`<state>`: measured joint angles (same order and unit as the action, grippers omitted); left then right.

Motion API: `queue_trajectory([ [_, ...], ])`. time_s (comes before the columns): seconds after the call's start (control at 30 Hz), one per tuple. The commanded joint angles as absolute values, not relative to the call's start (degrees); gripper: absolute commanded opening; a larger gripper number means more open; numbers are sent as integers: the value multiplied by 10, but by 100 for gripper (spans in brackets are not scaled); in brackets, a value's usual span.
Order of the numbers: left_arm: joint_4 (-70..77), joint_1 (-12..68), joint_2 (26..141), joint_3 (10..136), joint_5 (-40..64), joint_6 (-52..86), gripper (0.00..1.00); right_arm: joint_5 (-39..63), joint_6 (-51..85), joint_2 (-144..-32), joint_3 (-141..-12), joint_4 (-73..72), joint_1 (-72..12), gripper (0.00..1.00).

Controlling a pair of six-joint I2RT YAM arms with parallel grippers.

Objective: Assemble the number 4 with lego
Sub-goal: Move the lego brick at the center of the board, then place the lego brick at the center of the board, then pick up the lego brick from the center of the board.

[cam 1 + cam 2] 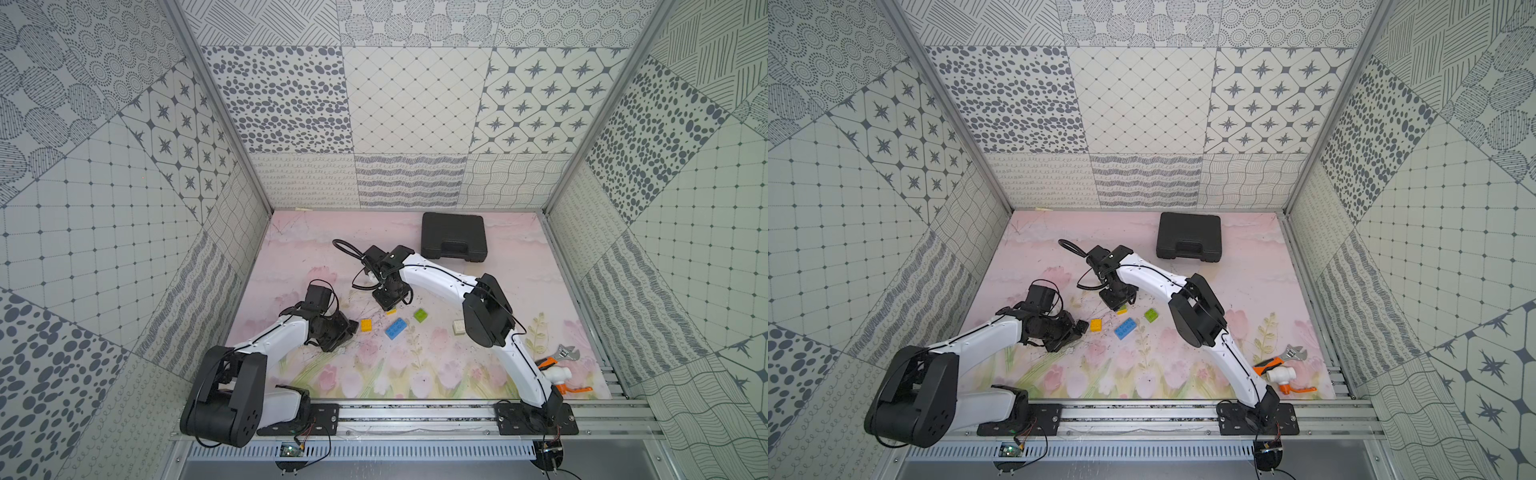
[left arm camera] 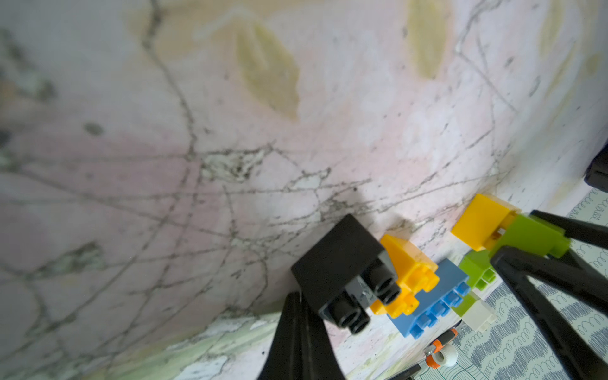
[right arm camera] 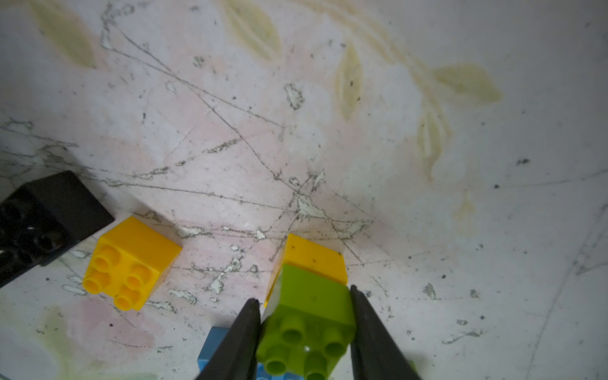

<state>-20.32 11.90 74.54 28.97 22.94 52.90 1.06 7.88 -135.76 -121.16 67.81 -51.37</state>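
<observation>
While the number 4 is not yet built, the lego lies as separate small studded bricks near the middle of the pink flowered table (image 1: 316, 249).

The right gripper (image 3: 304, 296) pinches a lime green brick (image 3: 309, 316) by two opposite sides, its jaws closed against it. A yellow brick (image 3: 312, 260) is under the green one, not joined to it. Whether the yellow brick touches the table cannot be told.

The left gripper (image 2: 296, 302) has its jaws pressed together with nothing between them. A black brick (image 2: 342, 263) stands upright right at the gripper's tips, with its studs pointing up.

In both top views the loose bricks form a short row running toward the robot's right from the left gripper:
- A second yellow brick (image 1: 366, 325) comes first.
- A longer blue brick (image 1: 395, 328) lies near it.
- A second green brick (image 1: 420, 316) is next.
- In a top view, a white square brick (image 1: 459, 327) sits against the edge of the right arm.

The held green brick hangs just behind this row, between the second yellow brick and the second green one.
</observation>
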Motion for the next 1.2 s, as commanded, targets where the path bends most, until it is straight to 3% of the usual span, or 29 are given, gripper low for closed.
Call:
queue_trajectory([
  [0.0,-264,118,754,278,156,517,0,7,77,-1361,-1236,691,-517,28],
  [0.17,-259,118,764,277,158,514,0,-18,104,-1329,-1227,682,-503,29],
  [0.43,-259,118,769,282,160,513,0,-20,143,-1292,-1106,605,-428,30],
  [0.57,-260,119,774,281,161,514,0,-23,141,-1306,-1076,584,-411,35],
  [0.73,-259,118,778,284,160,515,0,-53,165,-1296,-1055,572,-410,66],
  [0.83,-260,118,780,284,160,516,0,-79,188,-1280,-1048,574,-410,74],
  [1.17,-260,118,783,281,159,514,0,-79,275,-1266,-1047,567,-411,71],
])
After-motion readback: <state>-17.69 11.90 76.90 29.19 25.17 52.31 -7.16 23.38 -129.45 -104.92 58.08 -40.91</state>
